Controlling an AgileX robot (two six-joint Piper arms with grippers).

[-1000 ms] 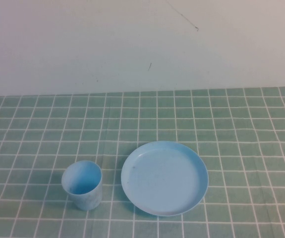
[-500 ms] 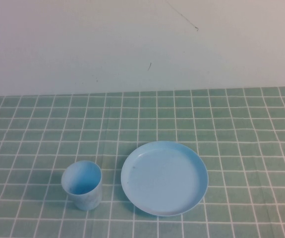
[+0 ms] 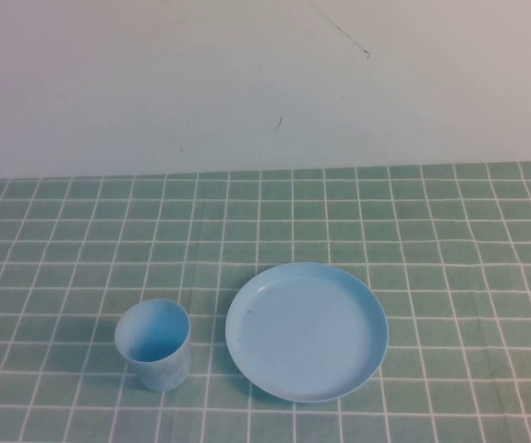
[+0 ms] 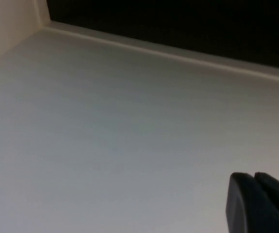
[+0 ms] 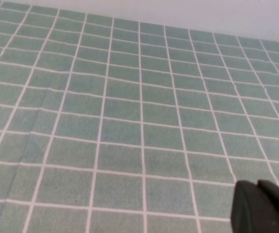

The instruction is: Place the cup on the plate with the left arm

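The light-blue cup (image 3: 154,343) stands upright and empty on the green checked tablecloth, near the front left. The light-blue plate (image 3: 307,330) lies just to its right, empty, a small gap between them. Neither arm shows in the high view. My left gripper (image 4: 253,177) shows only in the left wrist view, fingers together, facing a plain pale surface with a dark band behind it; no cup or plate shows there. My right gripper (image 5: 255,184) shows only in the right wrist view, fingers together, above bare checked cloth.
The green checked tablecloth (image 3: 431,231) covers the table up to a white wall (image 3: 247,83) at the back. The right wrist view shows the same cloth (image 5: 129,107) reaching the wall.
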